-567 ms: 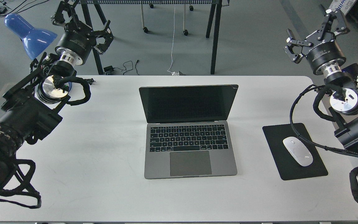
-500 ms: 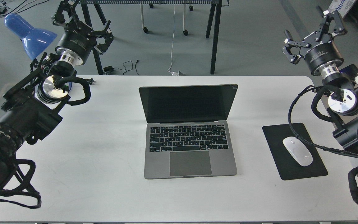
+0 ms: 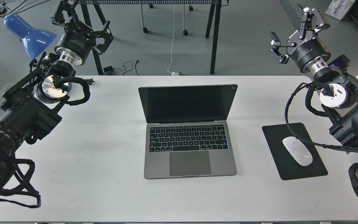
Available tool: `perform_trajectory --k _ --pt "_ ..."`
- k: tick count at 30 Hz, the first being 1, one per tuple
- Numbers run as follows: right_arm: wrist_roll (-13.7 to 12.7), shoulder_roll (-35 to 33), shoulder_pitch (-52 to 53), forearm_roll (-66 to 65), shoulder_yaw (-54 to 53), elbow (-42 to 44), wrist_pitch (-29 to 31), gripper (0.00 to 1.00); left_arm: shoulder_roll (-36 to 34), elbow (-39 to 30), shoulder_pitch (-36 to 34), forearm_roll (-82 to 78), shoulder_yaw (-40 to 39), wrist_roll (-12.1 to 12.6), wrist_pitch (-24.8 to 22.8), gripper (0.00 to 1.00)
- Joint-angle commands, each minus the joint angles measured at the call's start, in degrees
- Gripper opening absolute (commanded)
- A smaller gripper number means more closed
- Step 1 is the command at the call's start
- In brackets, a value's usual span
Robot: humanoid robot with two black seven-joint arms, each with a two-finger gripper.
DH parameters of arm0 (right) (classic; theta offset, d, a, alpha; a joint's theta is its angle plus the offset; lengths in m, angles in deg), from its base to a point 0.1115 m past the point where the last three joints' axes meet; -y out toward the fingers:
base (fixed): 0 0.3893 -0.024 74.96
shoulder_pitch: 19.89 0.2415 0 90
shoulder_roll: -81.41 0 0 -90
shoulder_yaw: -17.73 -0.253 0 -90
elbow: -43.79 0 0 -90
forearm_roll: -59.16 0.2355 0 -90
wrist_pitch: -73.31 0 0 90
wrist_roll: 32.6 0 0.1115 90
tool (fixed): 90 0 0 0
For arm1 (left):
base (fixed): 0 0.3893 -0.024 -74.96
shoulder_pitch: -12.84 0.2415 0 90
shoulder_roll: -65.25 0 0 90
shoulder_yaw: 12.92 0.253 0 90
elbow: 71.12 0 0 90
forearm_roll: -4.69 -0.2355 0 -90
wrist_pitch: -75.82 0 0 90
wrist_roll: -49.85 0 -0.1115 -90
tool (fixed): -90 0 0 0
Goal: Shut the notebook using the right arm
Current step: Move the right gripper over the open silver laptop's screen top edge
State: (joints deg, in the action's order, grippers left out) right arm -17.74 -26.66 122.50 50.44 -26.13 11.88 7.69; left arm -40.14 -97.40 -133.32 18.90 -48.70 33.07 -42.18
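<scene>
The slim grey metal notebook stands open in the middle of the white desk. The black right arm reaches up past the desk's far right corner, its end effector spread wide and empty.

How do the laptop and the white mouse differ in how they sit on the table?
The notebook is grey, large, and stands open with its dark screen raised, directly on the white table. The mouse is white, small and rounded, lying angled on a black mouse pad. Neither is touched by a gripper.
</scene>
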Motion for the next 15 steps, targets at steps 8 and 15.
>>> perform_trajectory --k 8,15 --pt "0.08 6.98 6.41 -0.42 15.81 1.41 -5.04 1.0 0.01 0.0 0.0 0.03 -0.08 -0.01 0.0 1.0" --pt "-0.1 10.5 6.32 -0.42 20.03 2.12 -6.01 1.0 0.01 0.0 0.08 0.03 0.0 -0.01 0.0 1.0"
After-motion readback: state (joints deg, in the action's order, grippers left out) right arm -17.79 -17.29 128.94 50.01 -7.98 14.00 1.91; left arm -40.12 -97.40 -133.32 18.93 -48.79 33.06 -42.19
